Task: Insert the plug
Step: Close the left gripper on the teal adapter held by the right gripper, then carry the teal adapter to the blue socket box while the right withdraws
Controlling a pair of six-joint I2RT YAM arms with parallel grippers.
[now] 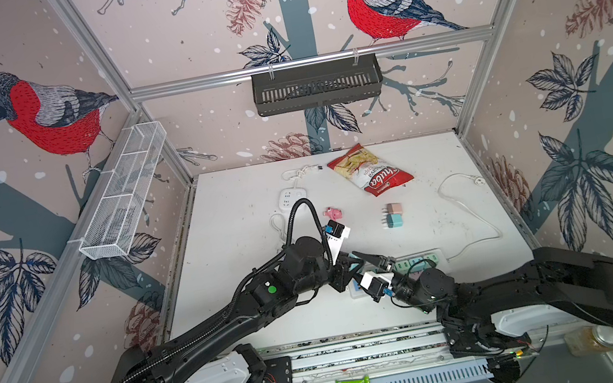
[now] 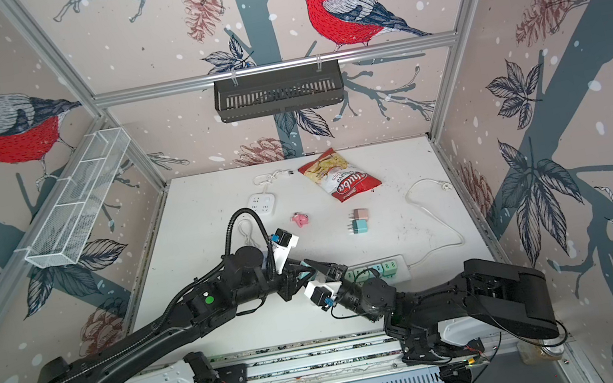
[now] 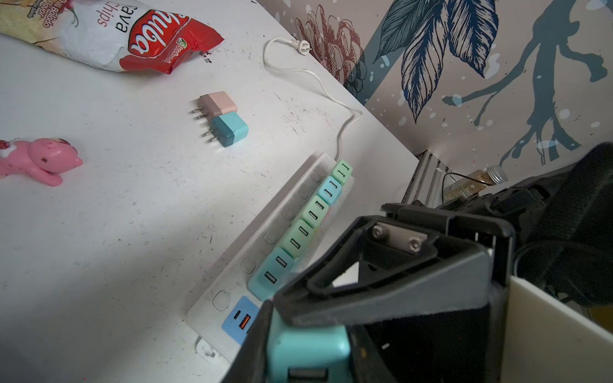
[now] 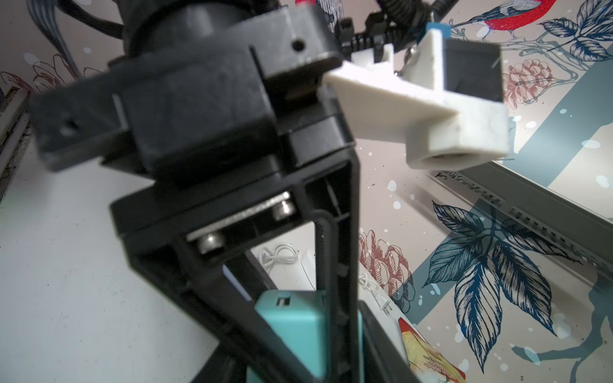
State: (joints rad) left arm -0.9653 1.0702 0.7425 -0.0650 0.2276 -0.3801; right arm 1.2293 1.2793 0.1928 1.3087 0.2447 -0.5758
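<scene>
Left fingers point(image 4: 341, 282) grip one teal plug point(image 4: 288, 335), right fingers point(image 3: 398, 298) unclear, two loose plugs point(image 3: 222, 114)

I see a scuffed, matt white tabletop point(image 1: 224, 214), a glossy crinkled red-and-white foil chip bag point(image 1: 371, 171), and a smooth teal plastic plug point(image 3: 308, 351).

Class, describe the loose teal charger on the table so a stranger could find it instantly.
Find the red chip bag at the back of the white table. Just in front of it, two small chargers lie side by side, prongs bare. The teal charger is the front one; the pink charger lies behind it.
</scene>
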